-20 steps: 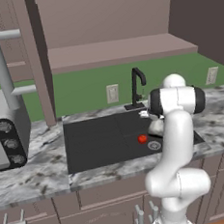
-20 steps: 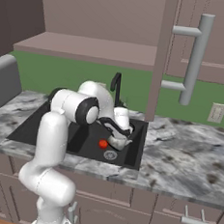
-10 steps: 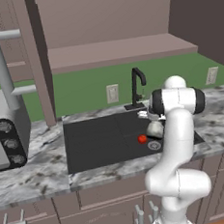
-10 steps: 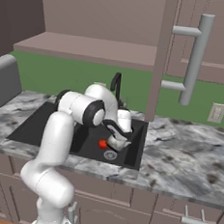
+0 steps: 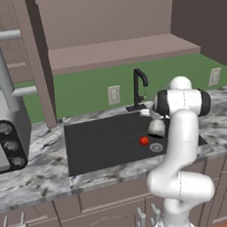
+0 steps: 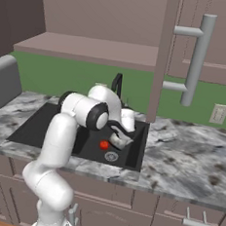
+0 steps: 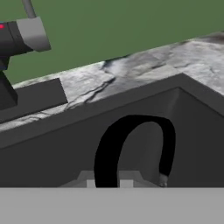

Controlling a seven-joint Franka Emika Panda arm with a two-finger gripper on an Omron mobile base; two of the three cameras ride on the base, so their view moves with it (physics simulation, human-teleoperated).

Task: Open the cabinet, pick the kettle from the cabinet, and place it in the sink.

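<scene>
Two small light grey finger tips of the gripper [image 7: 107, 183] are standing close together at the near edge of the hand view, and they are pinching the thin black arched handle [image 7: 131, 144] of the small squat silvery-white kettle [image 5: 156, 126]. The jaws are almost fully closed, because the handle is so thin.

From the left base view, the kettle is hanging low over the right part of the large rectangular dark charcoal sink [image 5: 96, 146], just under the white arm's wrist. I cannot tell if its bottom is already touching the basin floor. It is held by one side of the handle, below the top of the arch. A small red ball [image 5: 144, 140] is lying on the basin floor just to the left of the kettle, and the round metal drain [image 5: 156, 147] is near the kettle on the near side. The thin black gooseneck faucet [image 5: 139, 86] is standing at the far edge of the sink.

Above the grey marbled counter [image 6: 189, 159], the mauve-brown wall cabinet [image 5: 114, 46] is standing open, its door with the long grey bar handle [image 6: 196, 59] swung outward, and the shelf inside is looking bare.

I judge that the placing is nearly done; releasing the handle is what is remaining.
</scene>
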